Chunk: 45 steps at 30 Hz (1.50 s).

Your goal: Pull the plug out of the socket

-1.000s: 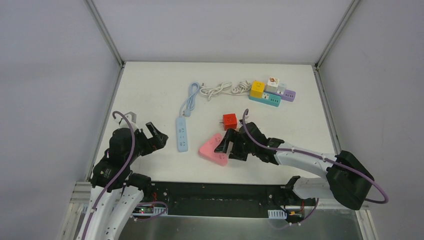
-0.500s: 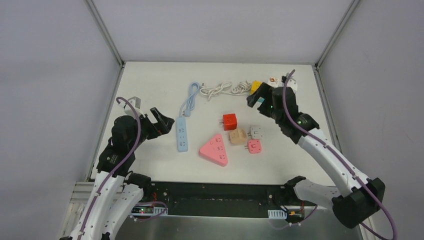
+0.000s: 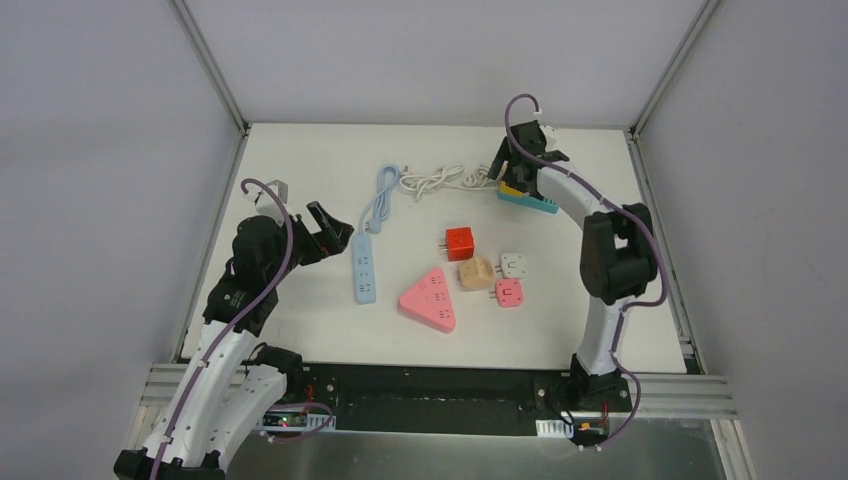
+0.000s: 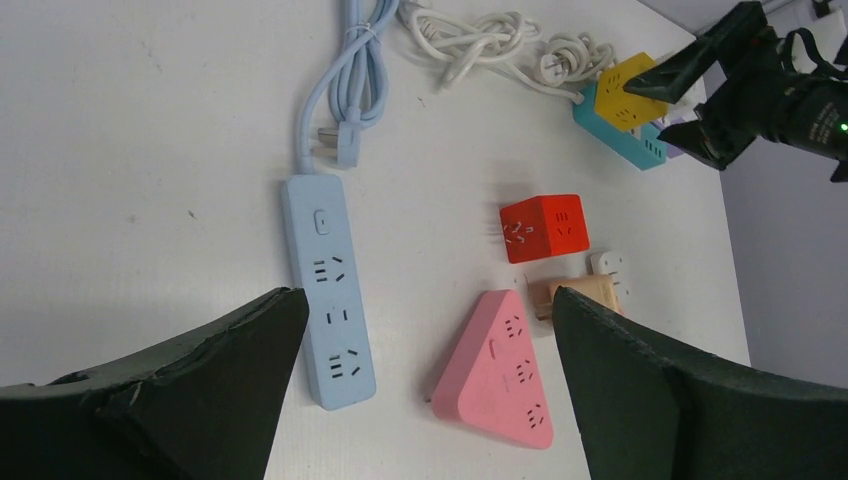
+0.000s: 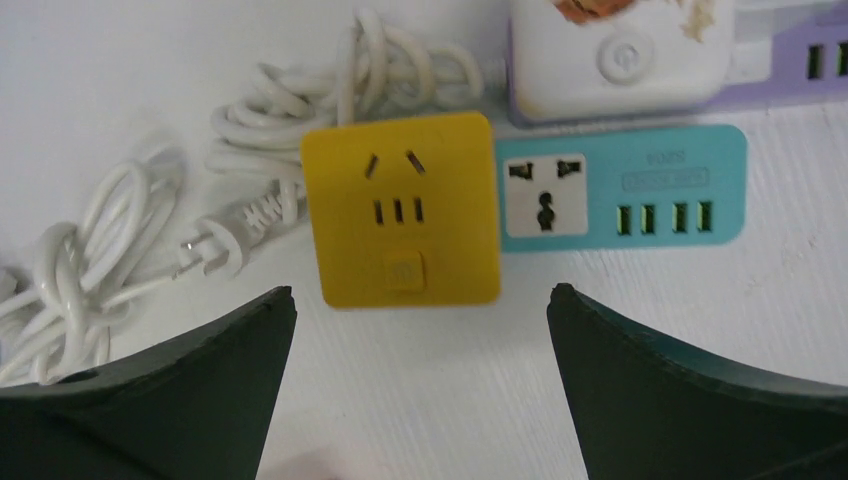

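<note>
A yellow cube plug (image 5: pixel 400 210) sits plugged into the left end of a teal socket strip (image 5: pixel 650 185) at the back right of the table; in the top view the strip (image 3: pixel 532 201) shows below my right arm. My right gripper (image 5: pixel 420 300) is open and hovers just above the yellow plug, one finger on either side of it, touching nothing; it also shows in the top view (image 3: pixel 520 165). My left gripper (image 4: pixel 428 292) is open and empty, above the table by the blue power strip (image 4: pixel 330 290).
A white plug (image 5: pixel 620 50) on a purple strip (image 5: pixel 800 70) lies behind the teal one. A coiled white cord (image 5: pixel 150 250) lies to its left. A red cube (image 3: pixel 460 242), tan (image 3: pixel 477 272), white (image 3: pixel 514 264) and pink (image 3: pixel 509 293) adapters and a pink triangular socket (image 3: pixel 430 298) lie mid-table.
My right arm has swung from the pink triangular socket at the front to the back right, over the yellow plug. My left gripper has moved slightly up and right towards the blue strip.
</note>
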Tool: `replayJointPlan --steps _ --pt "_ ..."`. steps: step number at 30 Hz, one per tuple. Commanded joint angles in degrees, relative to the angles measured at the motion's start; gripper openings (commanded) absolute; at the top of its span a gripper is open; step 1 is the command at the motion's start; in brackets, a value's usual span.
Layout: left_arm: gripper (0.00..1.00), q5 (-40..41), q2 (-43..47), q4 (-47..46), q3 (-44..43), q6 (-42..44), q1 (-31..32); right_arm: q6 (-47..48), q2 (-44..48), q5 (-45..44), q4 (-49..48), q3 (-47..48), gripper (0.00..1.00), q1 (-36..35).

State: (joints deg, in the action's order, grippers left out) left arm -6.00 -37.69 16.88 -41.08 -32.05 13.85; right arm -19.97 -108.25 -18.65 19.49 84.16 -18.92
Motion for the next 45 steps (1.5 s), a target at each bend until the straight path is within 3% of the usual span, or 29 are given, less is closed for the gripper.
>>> replayJointPlan --steps 1,7,15,20,22,25,36,40,43,45 --pt "0.99 -0.69 0.35 -1.75 -2.27 1.17 0.04 2.16 -6.97 -2.48 4.72 12.53 0.98 0.44" --pt "0.99 -1.0 -0.51 -1.27 -2.14 0.37 0.04 3.33 -13.61 -4.18 6.8 20.18 0.88 0.89" --pt "0.99 -5.27 -3.13 -1.41 -2.93 -0.43 0.04 5.67 -15.67 -3.76 9.06 21.0 0.79 1.71" --pt "0.98 -10.77 -7.12 -1.12 -4.64 -1.12 0.12 6.17 -14.21 -2.46 9.34 19.19 0.44 1.43" --pt "0.97 -11.69 -9.23 -0.12 -5.41 -2.37 0.13 7.49 -11.93 -2.57 7.85 16.4 0.35 0.48" --pt "0.95 -13.55 -12.43 -1.01 -5.7 -4.85 0.41 9.82 -7.39 0.16 5.89 11.37 0.31 -1.49" --pt "0.89 -12.69 -30.48 -6.3 -13.54 -11.12 8.38 11.38 9.35 12.35 -0.32 -9.68 0.32 -6.34" --pt "0.87 -13.09 -40.73 -10.95 -19.05 -12.0 11.75 11.17 9.4 9.48 0.11 -11.63 0.44 -6.5" --pt "0.82 -15.28 -47.77 -12.74 -24.33 -12.88 12.52 10.74 9.28 6.64 -0.22 -12.02 0.65 -6.57" --pt "0.78 -16.53 -52.03 -13.38 -27.97 -13.22 12.75 11.14 8.92 4.84 -0.67 -11.88 0.72 -6.55"
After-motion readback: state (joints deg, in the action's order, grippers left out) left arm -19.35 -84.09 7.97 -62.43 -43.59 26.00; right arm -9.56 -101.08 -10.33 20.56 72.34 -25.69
